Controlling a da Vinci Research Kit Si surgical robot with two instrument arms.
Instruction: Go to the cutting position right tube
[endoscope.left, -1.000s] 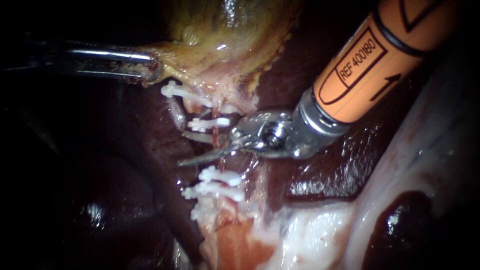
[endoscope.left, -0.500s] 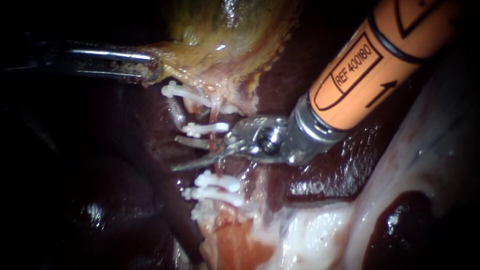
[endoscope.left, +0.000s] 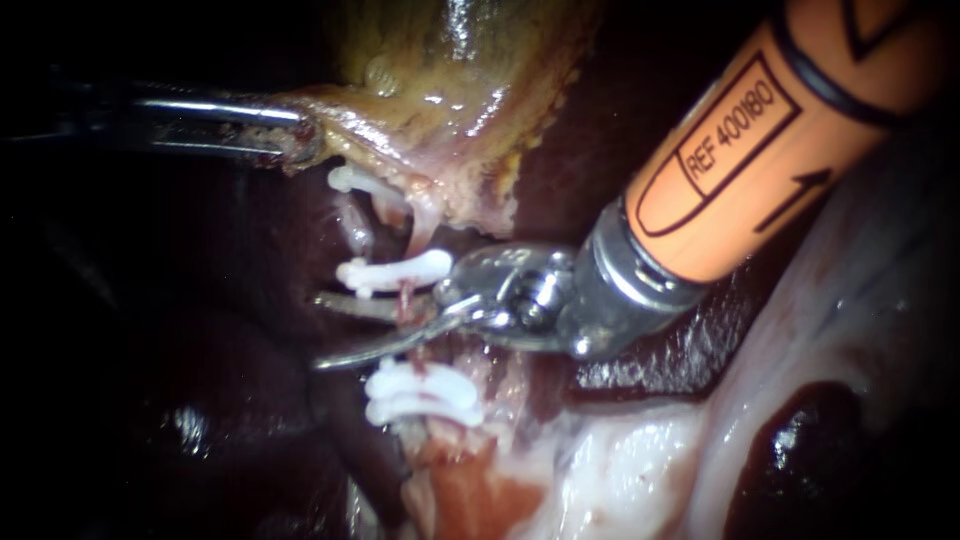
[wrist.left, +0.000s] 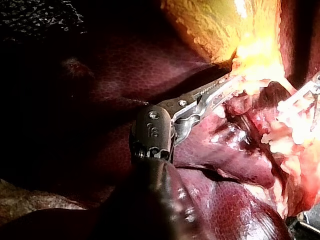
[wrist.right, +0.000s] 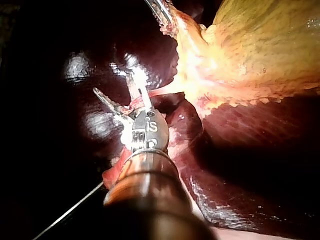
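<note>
**Steel blades spread astride the right tube, between the clips**

Dark metal enters from the left. The left instrument (endoscope.left: 298, 140) lies almost level, with its jaws pinched on the edge of the gallbladder (endoscope.left: 450, 90), a yellow-green, glistening bag at the upper middle. The left wrist view shows the same hold: toothed jaws closed on bright yellow tissue ahead of the shaft.

Just below that grip sits the white top clip (endoscope.left: 345, 180), at the gallbladder's ragged lower border. A pale tube (endoscope.left: 356, 230) hangs beneath it. Further right, the right tube (endoscope.left: 405, 294) runs down from the gallbladder as a thin pink-red strand. The middle clip (endoscope.left: 395, 272) crosses it. Two lower clips (endoscope.left: 420, 395) lie stacked and touching each other, further down the same strand.

The right instrument (endoscope.left: 320, 330) reaches this spot from the upper right. Its two slim blades stand apart with a clear gap between them, one just under the middle clip and the other just above the lower pair. The right tube passes through that gap, close to the hinge. Whether either blade touches it cannot be told.

Behind the blades come a shiny metal joint (endoscope.left: 525, 295) and a thick orange shaft (endoscope.left: 770, 140) that fills the upper right corner. Dark red liver (endoscope.left: 650, 370) lies under the joint, and pale, wet tissue (endoscope.left: 860, 300) slopes along the right side.
</note>
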